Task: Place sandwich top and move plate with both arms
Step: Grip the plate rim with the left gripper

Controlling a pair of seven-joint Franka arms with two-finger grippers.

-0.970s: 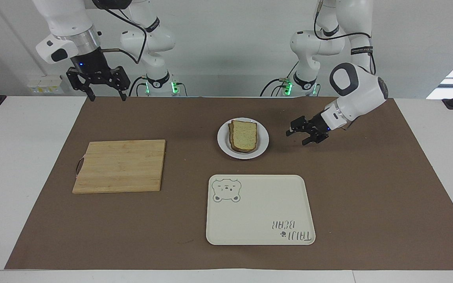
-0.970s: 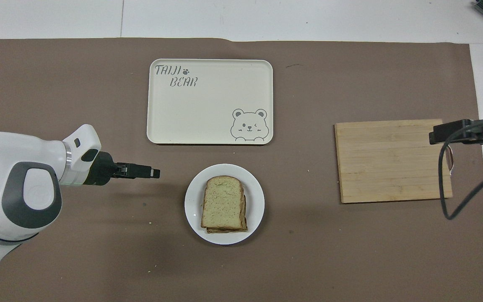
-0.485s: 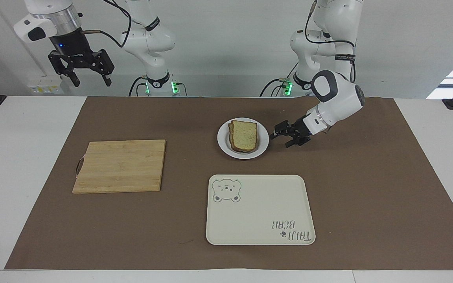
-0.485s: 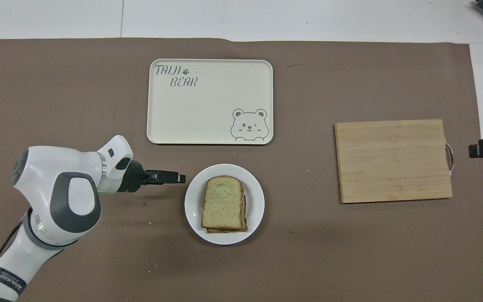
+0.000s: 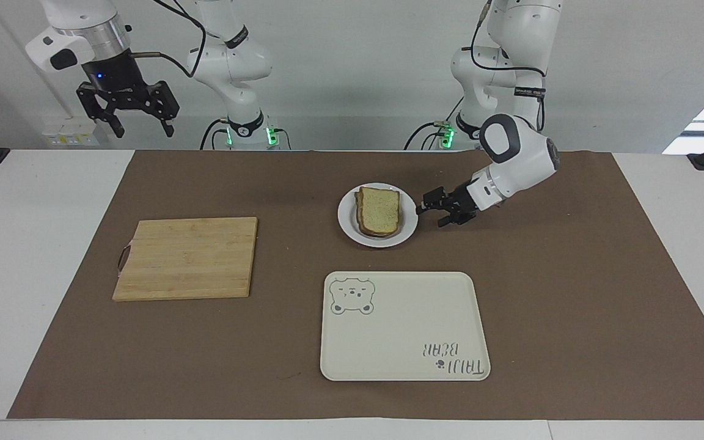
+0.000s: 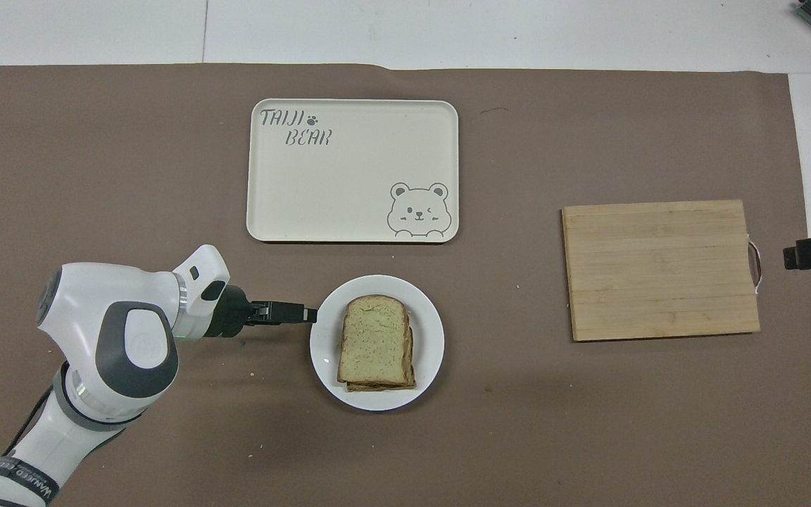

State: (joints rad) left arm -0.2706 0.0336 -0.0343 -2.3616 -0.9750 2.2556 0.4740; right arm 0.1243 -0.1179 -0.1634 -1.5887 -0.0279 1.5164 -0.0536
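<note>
I see the left gripper (image 5: 430,213) spread open at the plate (image 5: 347,221) rim, gripping nothing; sandwich top (image 5: 380,209) stacked on it. Right gripper (image 5: 140,128) waits open, raised, empty.

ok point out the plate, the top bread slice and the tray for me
plate (image 6: 428,331): overhead view, bare white rim beside the bread
top bread slice (image 6: 375,339): overhead view, middle of its speckled face
tray (image 6: 349,183): overhead view, bare middle of its floor

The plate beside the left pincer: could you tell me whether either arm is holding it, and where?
Nothing is held. The left pincer, open, sits at the plate rim; the right pincer hangs open, empty.
</note>
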